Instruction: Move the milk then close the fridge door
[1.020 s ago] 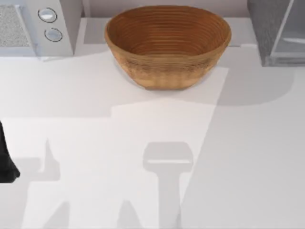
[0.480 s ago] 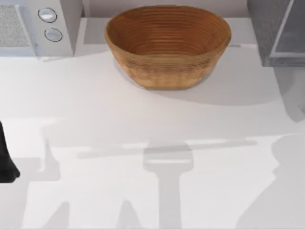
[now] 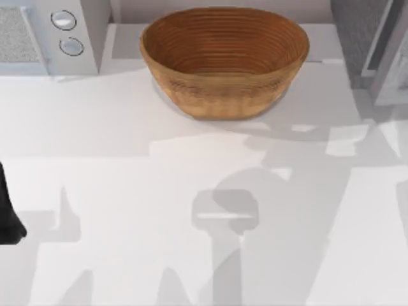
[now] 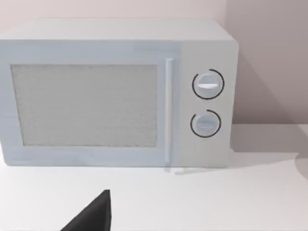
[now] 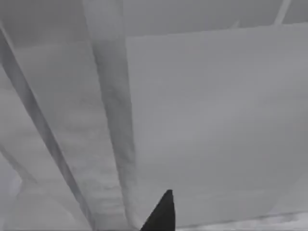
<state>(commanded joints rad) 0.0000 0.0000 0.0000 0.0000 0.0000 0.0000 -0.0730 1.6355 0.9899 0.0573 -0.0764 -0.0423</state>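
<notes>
The milk is out of view. The fridge's dark grey speckled cabinet (image 3: 352, 32) stands at the table's back right, with the pale grey fridge door (image 3: 390, 67) at an angle along its right side. In the right wrist view that fridge door (image 5: 216, 120) is very close, and a dark tip of my right gripper (image 5: 161, 216) sits just in front of it. My left gripper (image 4: 94, 216) shows as a dark tip facing the microwave, and the left arm (image 3: 6, 213) rests at the table's left edge.
A large woven basket (image 3: 224, 60) sits at the back middle of the table. A light grey microwave (image 3: 48, 35) with two round dials (image 4: 208, 103) stands at the back left. Arm shadows fall across the white tabletop (image 3: 127, 127).
The fridge door at the back right has changed angle and now hides the interior. Shadows have shifted across the right half of the table. The left arm has not moved.
</notes>
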